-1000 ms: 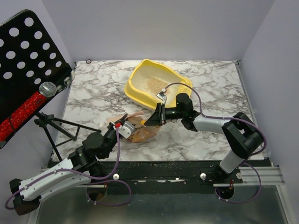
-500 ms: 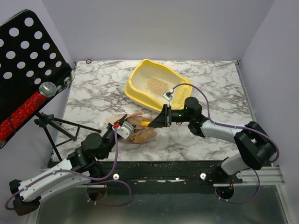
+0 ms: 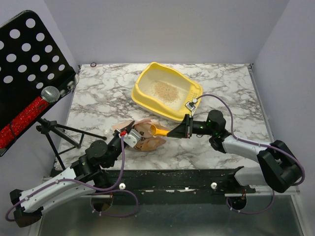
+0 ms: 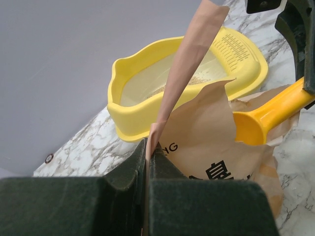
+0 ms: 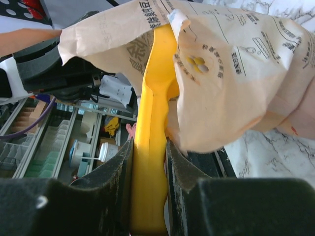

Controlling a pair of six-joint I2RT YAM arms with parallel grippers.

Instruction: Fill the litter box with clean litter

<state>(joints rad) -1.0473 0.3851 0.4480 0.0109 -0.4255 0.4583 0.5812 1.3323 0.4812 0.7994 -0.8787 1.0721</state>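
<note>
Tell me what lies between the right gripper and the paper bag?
The yellow-orange scoop: the right gripper is shut on its handle and its bowl reaches into the paper bag. The top external view shows it.

Table [image 3: 98, 98]: white top with grey-black marble veining, filling the middle of the space. Walls [image 3: 172, 29]: plain pale lilac-grey panels on the far, left and right sides, closing the table in. Light is even and soft, with no hard shadows.

Left of the table: a black perforated panel [image 3: 29, 59], tilted, on a black tripod [image 3: 45, 127]. A red glittery strip [image 3: 23, 117] runs along its lower edge.

A small dark ring [image 3: 93, 65] lies at the table's far left corner.

Near edge: an aluminium rail [image 3: 275, 184], with a grey metal sheet [image 3: 172, 219] below it.
</note>
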